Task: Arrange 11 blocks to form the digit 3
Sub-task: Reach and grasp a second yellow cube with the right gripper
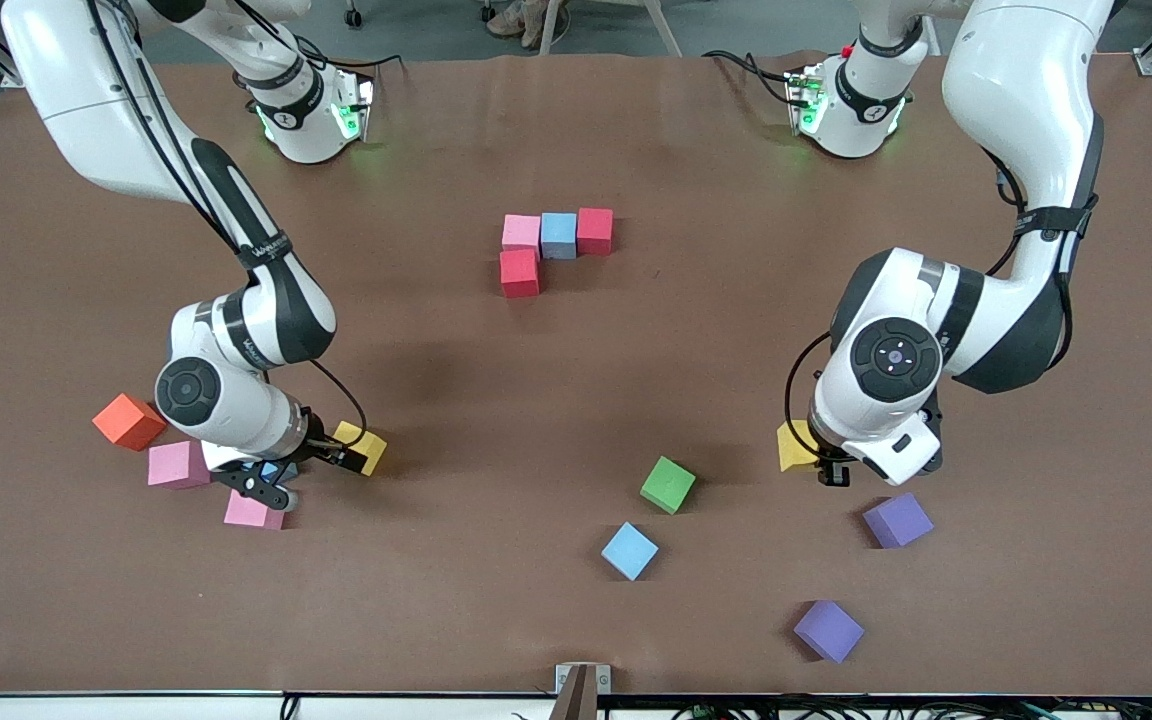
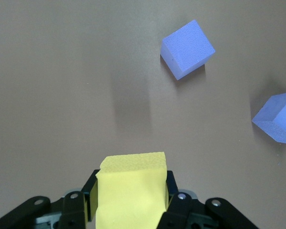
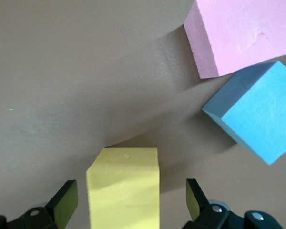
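Front view: the left gripper (image 1: 829, 468) is clamped on a yellow cube (image 1: 794, 444), well apart from the started figure (image 1: 546, 248), which lies toward the bases and the right arm's end. No containers here.

Left wrist view: fingers (image 2: 174, 191) pinch the yellow cube; two purple cubes (image 2: 187, 48) lie apart.

Right wrist view: the right gripper (image 3: 131, 200) gapes wide around a second yellow cube (image 3: 124, 188), not gripping it.
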Motion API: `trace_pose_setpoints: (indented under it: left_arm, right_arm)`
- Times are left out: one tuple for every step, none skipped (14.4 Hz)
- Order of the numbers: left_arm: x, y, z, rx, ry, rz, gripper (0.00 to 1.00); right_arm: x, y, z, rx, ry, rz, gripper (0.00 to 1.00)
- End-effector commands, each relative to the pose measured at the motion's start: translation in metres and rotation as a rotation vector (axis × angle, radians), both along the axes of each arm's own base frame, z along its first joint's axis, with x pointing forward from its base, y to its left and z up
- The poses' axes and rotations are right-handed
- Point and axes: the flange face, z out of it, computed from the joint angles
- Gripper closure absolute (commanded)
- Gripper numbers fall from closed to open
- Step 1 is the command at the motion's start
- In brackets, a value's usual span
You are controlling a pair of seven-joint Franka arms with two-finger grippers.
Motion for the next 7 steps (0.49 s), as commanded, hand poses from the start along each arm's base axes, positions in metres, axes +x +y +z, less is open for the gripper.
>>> trace_pose_setpoints:
  left_arm:
    - [-0.0025, -0.0007, 0.0076, 0.014, -0.019, 0.005, 0.78]
    - [-0.0021, 0.0003, 0.0076, 0.014, -0.019, 0.007, 0.78]
    - [-0.0021, 0.0003, 0.0076, 0.014, -0.019, 0.007, 0.78]
    - [-0.0021, 0.0003, 0.0076, 0.014, -0.019, 0.007, 0.78]
    - [-0.0021, 0.0003, 0.0076, 0.014, -0.019, 0.007, 0.78]
    - [-0.0021, 0.0003, 0.0076, 0.014, -0.019, 0.007, 0.78]
    - [-0.0021, 0.0003, 0.0076, 0.014, -0.019, 0.007, 0.78]
  right_arm:
    - [0.0026, 0.0015, -0.0009, -0.004, 0.003, 0.024, 0.00]
    - [0.0026, 0.0015, -0.0009, -0.006, 0.002, 0.025, 0.00]
    - [0.0028, 0.0027, -0.0011, -0.003, 0.001, 0.029, 0.00]
    - [0.0026, 0.0048, -0.0043, -0.002, 0.003, 0.032, 0.00]
    - [0.0030, 0.0049, -0.0046, 0.001, 0.002, 0.026, 0.00]
    - [0.0044, 0.0070, -0.0054, 0.003, 0.001, 0.026, 0.00]
    - [0.0033, 0.0110, -0.0065, 0.003, 0.003, 0.033, 0.00]
